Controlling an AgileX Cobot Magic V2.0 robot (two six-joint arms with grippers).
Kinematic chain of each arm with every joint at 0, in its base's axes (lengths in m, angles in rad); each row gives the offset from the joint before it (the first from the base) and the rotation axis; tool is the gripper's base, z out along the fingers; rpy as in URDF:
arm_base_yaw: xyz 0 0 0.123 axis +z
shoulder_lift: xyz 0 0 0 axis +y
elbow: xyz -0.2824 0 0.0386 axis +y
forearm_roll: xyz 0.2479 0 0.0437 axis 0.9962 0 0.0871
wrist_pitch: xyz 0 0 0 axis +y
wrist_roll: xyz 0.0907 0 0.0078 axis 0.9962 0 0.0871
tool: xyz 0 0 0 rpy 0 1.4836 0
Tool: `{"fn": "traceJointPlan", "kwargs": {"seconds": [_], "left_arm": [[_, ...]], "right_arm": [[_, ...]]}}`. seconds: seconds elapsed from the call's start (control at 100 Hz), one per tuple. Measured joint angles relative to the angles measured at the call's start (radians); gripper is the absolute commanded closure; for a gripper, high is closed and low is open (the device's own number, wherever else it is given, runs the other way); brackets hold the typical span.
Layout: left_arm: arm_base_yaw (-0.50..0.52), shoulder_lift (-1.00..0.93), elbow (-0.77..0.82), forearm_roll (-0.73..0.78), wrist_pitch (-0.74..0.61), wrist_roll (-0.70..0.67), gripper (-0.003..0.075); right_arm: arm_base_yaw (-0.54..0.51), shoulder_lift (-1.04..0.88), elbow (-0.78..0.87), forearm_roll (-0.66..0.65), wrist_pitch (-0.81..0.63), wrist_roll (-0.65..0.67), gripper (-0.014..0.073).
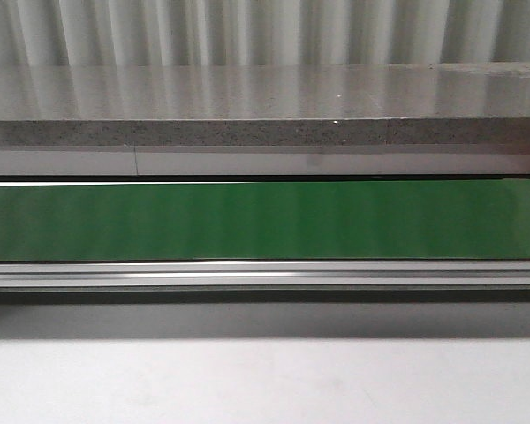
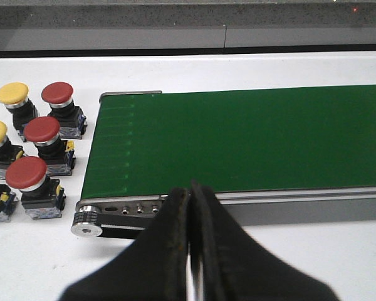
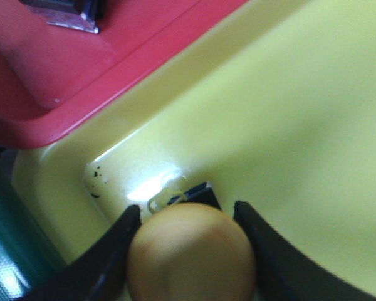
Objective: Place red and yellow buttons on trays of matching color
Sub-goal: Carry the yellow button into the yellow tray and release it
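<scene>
Right claw (image 3: 187, 251) grips yellow button (image 3: 191, 254) over yellow tray (image 3: 301, 125); left claw (image 2: 189, 207) closed (apparently empty).

No readable text, label, brand, number or sign shows in any view.

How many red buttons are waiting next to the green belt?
3, all on the white table beside the belt's end: one farthest back, one in the middle, one nearest. More may be out of view.

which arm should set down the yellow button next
Right. The right gripper holds a yellow button directly over the yellow tray. The left gripper is shut and empty beside the green belt.
</scene>
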Motion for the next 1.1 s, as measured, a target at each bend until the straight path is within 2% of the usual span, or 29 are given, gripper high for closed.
{"fn": "traceJointPlan", "kwargs": {"seconds": [0.11, 0.18, 0.37, 0.44, 0.6, 0.86, 0.99, 1.1], "left_arm": [[0.0, 0.0, 0.0, -0.004, 0.0, 0.0, 0.074], [0.0, 0.0, 0.0, -0.004, 0.0, 0.0, 0.074], [0.0, 0.0, 0.0, -0.005, 0.0, 0.0, 0.074], [0.0, 0.0, 0.0, -0.006, 0.0, 0.0, 0.074], [0.0, 0.0, 0.0, -0.007, 0.0, 0.0, 0.074], [0.0, 0.0, 0.0, -0.007, 0.0, 0.0, 0.074], [0.0, 0.0, 0.0, -0.007, 0.0, 0.0, 0.074], [0.0, 0.0, 0.0, -0.007, 0.0, 0.0, 0.074]], "right_arm": [[0.0, 0.024, 0.0, 0.0, -0.002, 0.001, 0.0435], [0.0, 0.034, 0.0, 0.0, -0.009, 0.001, 0.0391], [0.0, 0.038, -0.002, 0.0, -0.009, 0.001, 0.0092], [0.0, 0.038, -0.002, 0.0, -0.005, 0.001, 0.0025], [0.0, 0.009, -0.002, 0.0, 0.001, 0.001, 0.0013], [0.0, -0.15, -0.031, 0.005, 0.043, 0.004, 0.0013], [0.037, -0.23, -0.034, 0.005, 0.06, 0.004, 0.0013], [0.109, -0.302, -0.034, 0.005, 0.06, 0.004, 0.0013]]}}
